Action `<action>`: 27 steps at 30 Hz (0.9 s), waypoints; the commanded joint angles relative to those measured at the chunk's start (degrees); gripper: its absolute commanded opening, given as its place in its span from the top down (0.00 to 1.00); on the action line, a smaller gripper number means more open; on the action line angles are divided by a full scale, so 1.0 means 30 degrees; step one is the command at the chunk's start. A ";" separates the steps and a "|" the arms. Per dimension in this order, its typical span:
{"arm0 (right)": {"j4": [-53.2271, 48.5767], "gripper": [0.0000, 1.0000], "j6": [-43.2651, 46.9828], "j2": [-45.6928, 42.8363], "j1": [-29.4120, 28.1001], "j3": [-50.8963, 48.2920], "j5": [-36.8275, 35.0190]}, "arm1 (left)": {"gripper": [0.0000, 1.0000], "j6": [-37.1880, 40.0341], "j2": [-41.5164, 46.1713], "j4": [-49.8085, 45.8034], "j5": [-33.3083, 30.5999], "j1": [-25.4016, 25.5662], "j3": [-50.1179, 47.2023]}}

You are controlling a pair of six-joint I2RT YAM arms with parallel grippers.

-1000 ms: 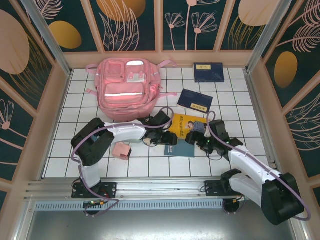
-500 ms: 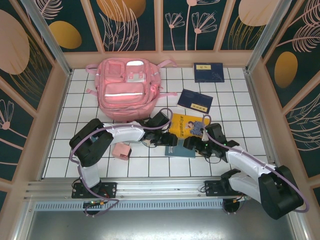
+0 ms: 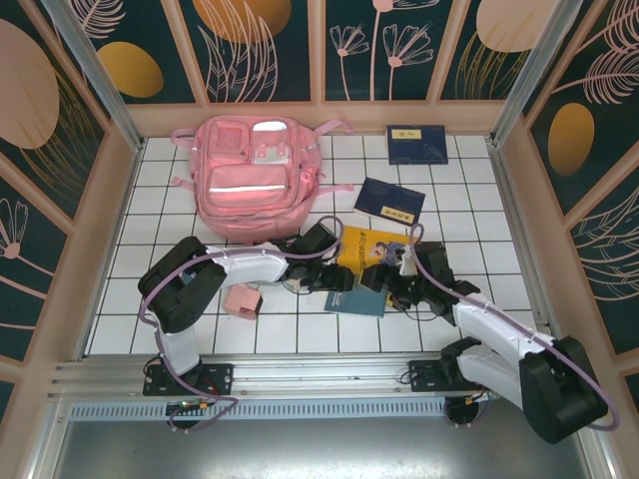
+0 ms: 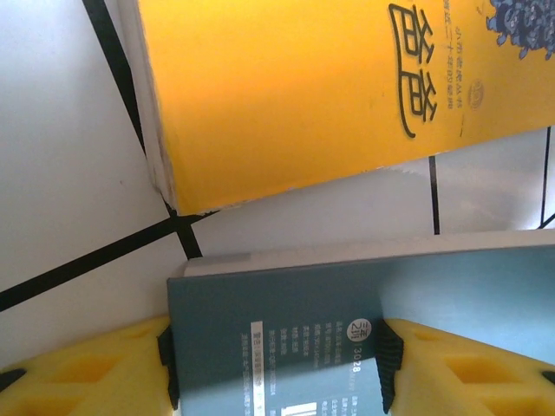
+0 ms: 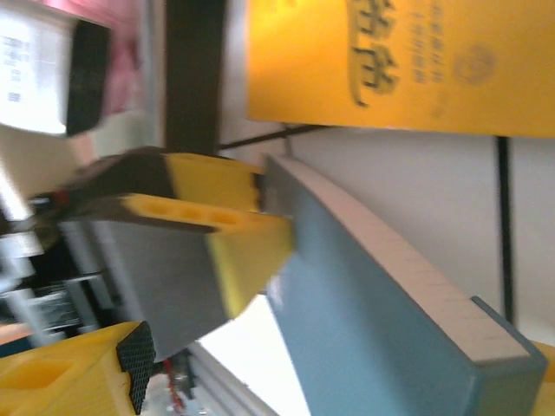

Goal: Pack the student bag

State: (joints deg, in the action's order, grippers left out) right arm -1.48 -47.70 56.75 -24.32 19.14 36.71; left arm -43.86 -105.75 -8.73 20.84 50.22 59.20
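The student bag (image 3: 250, 175), a big pink backpack, lies at the back left of the tiled floor. A thin teal book (image 3: 357, 299) sits in front of the yellow book (image 3: 376, 249). My left gripper (image 3: 334, 279) is part open at the teal book (image 4: 277, 347), its black pads (image 4: 390, 364) at both edges. My right gripper (image 3: 384, 284) is at the book's other side, jaws open and wide apart. In the right wrist view the teal book (image 5: 381, 321) tilts up with one corner near my right finger, and the left gripper's yellow finger (image 5: 238, 234) is at its far edge.
A small pink box (image 3: 243, 299) lies beside the left arm. Two dark blue books (image 3: 391, 200) (image 3: 417, 143) lie behind the yellow one. Wooden walls enclose the floor on three sides, and a metal rail (image 3: 300, 374) runs along the near edge.
My right gripper has moved left up to the teal book, and the book's right side has tilted and shifted a little. The left gripper has barely moved.
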 commanded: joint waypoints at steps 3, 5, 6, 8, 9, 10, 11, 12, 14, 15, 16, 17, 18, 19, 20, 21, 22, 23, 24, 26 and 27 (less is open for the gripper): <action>0.1687 0.21 -0.1119 -0.0748 0.0050 -0.0110 0.2308 | 0.40 -0.0264 -0.0592 -0.0195 0.1485 0.0458 -0.0588; 0.1103 0.23 -0.0718 -0.0690 0.0047 -0.0433 0.1860 | 0.41 -0.0264 -0.0465 -0.0224 0.1408 0.0442 -0.0553; 0.0810 0.24 -0.0543 -0.0666 0.0052 -0.0611 0.1540 | 0.41 -0.0277 -0.0427 -0.0224 0.1377 0.0434 -0.0586; 0.1004 0.27 -0.0608 -0.0648 0.0049 -0.1139 0.1243 | 0.41 -0.0319 -0.0406 -0.0224 0.1384 0.0458 -0.0591; 0.1462 0.28 -0.0868 -0.0559 0.0048 -0.1487 0.1297 | 0.41 -0.0341 -0.0403 -0.0181 0.1424 0.0458 -0.0584; 0.1915 0.30 -0.1106 -0.0474 0.0023 -0.1709 0.1353 | 0.41 -0.0394 -0.0428 -0.0115 0.1486 0.0451 -0.0571; 0.2525 0.33 -0.1424 -0.0328 0.0028 -0.1994 0.1428 | 0.41 -0.0410 -0.0472 -0.0010 0.1584 0.0433 -0.0568; 0.3162 0.38 -0.1822 -0.0135 0.0033 -0.2218 0.1474 | 0.41 -0.0480 -0.0533 0.0184 0.1771 0.0451 -0.0543; 0.4105 0.52 -0.2362 0.0261 -0.0006 -0.2413 0.1324 | 0.41 -0.0657 -0.0572 0.0578 0.2035 0.0453 -0.0490; 0.4264 0.58 -0.2478 0.0404 -0.0010 -0.2380 0.1192 | 0.41 -0.0703 -0.0564 0.0625 0.2041 0.0442 -0.0384; 0.4180 0.64 -0.2472 0.0485 0.0004 -0.2296 0.1012 | 0.41 -0.0663 -0.0494 0.0492 0.1913 0.0454 -0.0221; 0.3631 0.72 -0.2194 0.0382 0.0047 -0.2060 0.0602 | 0.41 -0.0505 -0.0289 0.0037 0.1520 0.0442 0.0072; 0.2850 0.75 -0.1897 0.0132 0.0093 -0.1845 0.0102 | 0.41 -0.0305 0.0001 -0.0549 0.1018 0.0431 0.0381; 0.1830 0.86 -0.1428 -0.0293 0.0172 -0.1565 -0.0602 | 0.41 -0.0006 0.0468 -0.1189 0.0443 0.0385 0.0681; 0.0442 1.00 -0.0849 -0.0877 0.0224 -0.1192 -0.1675 | 0.40 0.0241 0.0991 -0.1777 0.0090 0.0302 0.0955; -0.0711 1.00 -0.0406 -0.1512 0.0192 -0.0878 -0.2612 | 0.39 0.0527 0.1435 -0.2319 -0.0116 0.0213 0.1244; -0.1459 1.00 -0.0056 -0.2270 0.0188 -0.0701 -0.3334 | 0.38 0.0939 0.1937 -0.3088 -0.0513 0.0091 0.1648; -0.2121 1.00 0.0205 -0.2855 0.0195 -0.0546 -0.3975 | 0.37 0.1520 0.2345 -0.4058 -0.1179 0.0063 0.2171; -0.2636 1.00 0.0392 -0.3125 0.0195 -0.0345 -0.4441 | 0.36 0.2141 0.2667 -0.4811 -0.1734 0.0019 0.2695; -0.3697 1.00 0.0745 -0.2952 0.0195 0.0122 -0.5079 | 0.35 0.3677 0.3513 -0.6931 -0.3416 -0.0147 0.4099; -0.3916 1.00 0.0880 -0.2698 0.0191 0.0264 -0.5145 | 0.34 0.4305 0.3684 -0.7750 -0.4101 -0.0289 0.4770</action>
State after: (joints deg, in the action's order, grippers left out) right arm -6.70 -48.25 48.18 -23.97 17.63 27.57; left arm -38.20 -98.83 -22.26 16.01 50.17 67.81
